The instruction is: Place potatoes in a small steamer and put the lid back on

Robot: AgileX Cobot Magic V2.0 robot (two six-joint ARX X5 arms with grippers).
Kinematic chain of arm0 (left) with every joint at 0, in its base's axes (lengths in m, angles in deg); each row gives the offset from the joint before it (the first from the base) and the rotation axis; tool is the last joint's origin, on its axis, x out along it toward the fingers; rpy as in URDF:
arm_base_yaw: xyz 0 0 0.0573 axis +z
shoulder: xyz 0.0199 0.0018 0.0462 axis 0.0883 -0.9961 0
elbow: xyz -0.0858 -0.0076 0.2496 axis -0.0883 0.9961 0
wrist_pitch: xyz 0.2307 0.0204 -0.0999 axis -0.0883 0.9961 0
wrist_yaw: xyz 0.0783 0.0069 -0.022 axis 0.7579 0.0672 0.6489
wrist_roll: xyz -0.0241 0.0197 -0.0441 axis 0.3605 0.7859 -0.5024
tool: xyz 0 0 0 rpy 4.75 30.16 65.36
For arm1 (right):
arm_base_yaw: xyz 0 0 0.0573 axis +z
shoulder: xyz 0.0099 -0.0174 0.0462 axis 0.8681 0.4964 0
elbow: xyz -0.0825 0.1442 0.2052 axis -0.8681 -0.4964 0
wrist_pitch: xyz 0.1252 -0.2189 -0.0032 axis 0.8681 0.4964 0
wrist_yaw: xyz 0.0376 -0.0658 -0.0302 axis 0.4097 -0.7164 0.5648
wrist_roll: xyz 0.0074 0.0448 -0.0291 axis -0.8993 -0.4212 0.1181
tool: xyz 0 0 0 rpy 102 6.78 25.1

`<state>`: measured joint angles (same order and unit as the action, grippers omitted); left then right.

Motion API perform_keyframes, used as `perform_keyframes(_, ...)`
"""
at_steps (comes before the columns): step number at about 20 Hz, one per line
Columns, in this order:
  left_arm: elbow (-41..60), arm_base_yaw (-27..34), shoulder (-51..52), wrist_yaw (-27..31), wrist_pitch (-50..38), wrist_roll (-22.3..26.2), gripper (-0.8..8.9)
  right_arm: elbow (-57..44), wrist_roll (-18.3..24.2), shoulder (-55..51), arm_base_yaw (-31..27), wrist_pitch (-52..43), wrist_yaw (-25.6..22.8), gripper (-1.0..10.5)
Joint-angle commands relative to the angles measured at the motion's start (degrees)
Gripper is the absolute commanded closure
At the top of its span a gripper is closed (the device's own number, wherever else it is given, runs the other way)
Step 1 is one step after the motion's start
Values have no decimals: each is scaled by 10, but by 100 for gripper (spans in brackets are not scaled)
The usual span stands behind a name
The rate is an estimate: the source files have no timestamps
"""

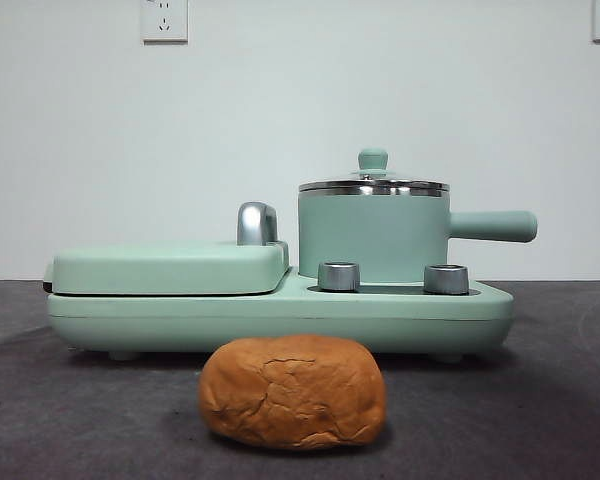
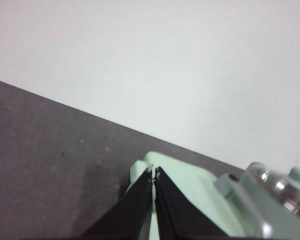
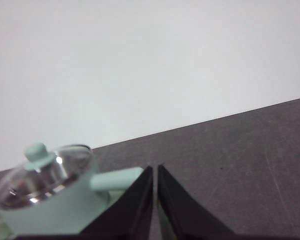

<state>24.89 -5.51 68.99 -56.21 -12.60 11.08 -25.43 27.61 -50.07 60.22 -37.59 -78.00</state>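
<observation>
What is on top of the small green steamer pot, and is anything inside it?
The lid sits on the small steamer, knob up. The inside is hidden by the pot's wall. The potato lies on the table in front.

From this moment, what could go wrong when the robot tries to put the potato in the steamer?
1. The lid sits on the small steamer; bringing the potato first would likely hit glass.
2. The lid's knob is small, so a grasp may slip.
3. The potato looks wide next to the pot's mouth and may catch on the rim.
</observation>
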Motion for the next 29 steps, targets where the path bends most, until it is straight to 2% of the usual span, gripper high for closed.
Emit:
perform_keyframes(1, -62, 0, -23, -18, 36, 11, 805, 57, -7, 18, 0, 64, 14, 935)
perform_keyframes(7, -193, 0, -110, -74, 148, 54, 805, 159, 54, 80, 0, 163, 90, 935)
perform_keyframes(11, -261, 0, -171, -128, 201, 123, 805, 207, 102, 126, 0, 191, 134, 935)
perform_keyframes(15, -311, 0, -231, -183, 242, 206, 806, 247, 168, 178, 0, 215, 177, 935)
perform_keyframes(19, -342, -2, -281, -224, 273, 281, 807, 277, 243, 228, 0, 250, 179, 935)
perform_keyframes(23, -359, -17, -316, -226, 282, 368, 807, 298, 320, 268, 4, 268, 188, 935)
perform_keyframes(26, -364, -33, -331, -226, 282, 463, 807, 305, 363, 288, 12, 270, 188, 935)
perform_keyframes(29, -364, -45, -336, -226, 278, 516, 807, 306, 391, 300, 22, 271, 187, 935)
